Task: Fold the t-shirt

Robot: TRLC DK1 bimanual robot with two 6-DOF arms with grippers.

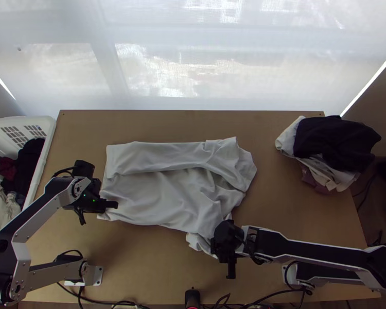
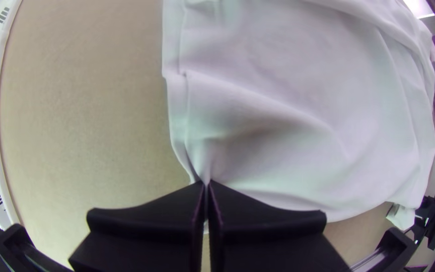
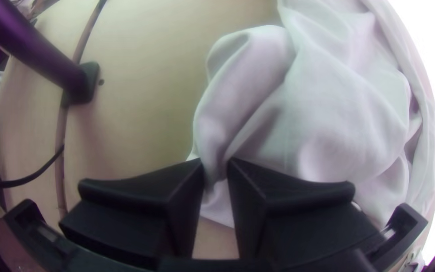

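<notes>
While the left gripper (image 2: 206, 185) is clamped at the near corner of the hem (image 2: 178, 116), with a gathered pleat of fabric running in at its meeting fingertips, the right gripper (image 3: 216, 168) pinches a bunched fold of what appears to be the sleeve (image 3: 247, 80), cloth filling the narrow gap between its fingers. Between these two holds runs the near edge of the light grey t-shirt (image 1: 154, 198), which lies spread on the wooden table (image 1: 301, 216), its far side turned inward as a long flap (image 1: 157, 156). The step in hand is judged to be the matching near-side fold. Principal risk: the right hold takes loose, crumpled cloth, so tension may pull it free or leave a layer behind. If the arms lift unevenly, the edge will skew and the corner may land out of line. Excess travel could drag the flap, as nothing clamps it. Farther out, the white laundry basket (image 1: 45, 149) and a heap of garments (image 1: 334, 138) are well apart at opposite ends.
</notes>
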